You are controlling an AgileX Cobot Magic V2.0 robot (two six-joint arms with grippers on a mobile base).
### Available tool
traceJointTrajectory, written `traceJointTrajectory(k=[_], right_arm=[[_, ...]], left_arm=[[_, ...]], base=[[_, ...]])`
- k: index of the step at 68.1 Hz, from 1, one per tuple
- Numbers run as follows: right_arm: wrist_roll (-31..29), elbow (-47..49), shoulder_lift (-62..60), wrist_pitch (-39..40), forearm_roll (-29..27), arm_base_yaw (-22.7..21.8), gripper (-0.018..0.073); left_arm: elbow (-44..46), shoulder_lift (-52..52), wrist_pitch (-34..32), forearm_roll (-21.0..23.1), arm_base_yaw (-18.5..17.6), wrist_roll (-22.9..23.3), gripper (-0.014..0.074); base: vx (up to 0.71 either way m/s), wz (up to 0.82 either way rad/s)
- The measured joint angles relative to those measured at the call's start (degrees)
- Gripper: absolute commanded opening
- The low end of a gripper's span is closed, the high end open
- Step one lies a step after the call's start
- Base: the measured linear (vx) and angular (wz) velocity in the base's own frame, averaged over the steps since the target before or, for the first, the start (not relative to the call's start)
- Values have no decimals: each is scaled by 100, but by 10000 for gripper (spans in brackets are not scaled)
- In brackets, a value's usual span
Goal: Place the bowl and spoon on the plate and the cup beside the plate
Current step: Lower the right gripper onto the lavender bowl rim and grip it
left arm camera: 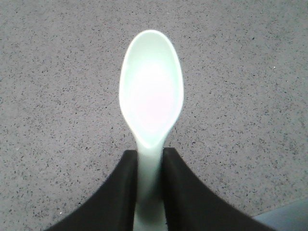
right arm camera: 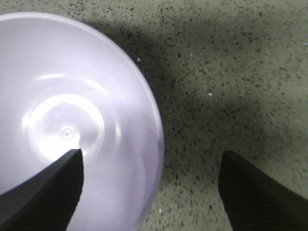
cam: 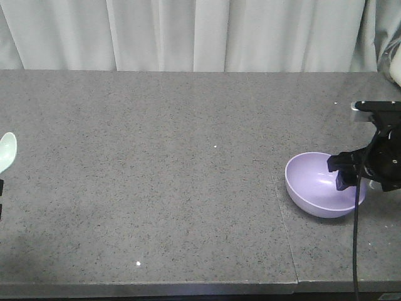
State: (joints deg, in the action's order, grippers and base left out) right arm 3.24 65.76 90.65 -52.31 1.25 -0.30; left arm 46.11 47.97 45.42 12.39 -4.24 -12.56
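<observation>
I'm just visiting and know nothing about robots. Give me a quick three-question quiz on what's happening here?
1. True or false: the left gripper is shut on the spoon handle.
2. At the bowl, the right gripper has: A) both fingers inside, B) one inside, one outside, C) both outside.
3. Fill in: the bowl is coloured ___.
Key: 1 true; 2 B; 3 lavender.

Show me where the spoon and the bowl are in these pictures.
spoon [left arm camera: 150, 91], left wrist view, on the middle of its scoop.
bowl [cam: 311, 182], front-facing view, on its inner wall.
</observation>
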Motion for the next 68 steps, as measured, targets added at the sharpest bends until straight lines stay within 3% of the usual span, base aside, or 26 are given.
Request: traceJointTrajectory(k=[55,68], right_arm=[[-218,74,386,351,0,0,-3],[-324,104,386,346,-125,0,-8]], left_arm=[[0,0,0,0,0,0,66],[0,0,0,0,0,0,66]], base=[[0,0],[0,0]])
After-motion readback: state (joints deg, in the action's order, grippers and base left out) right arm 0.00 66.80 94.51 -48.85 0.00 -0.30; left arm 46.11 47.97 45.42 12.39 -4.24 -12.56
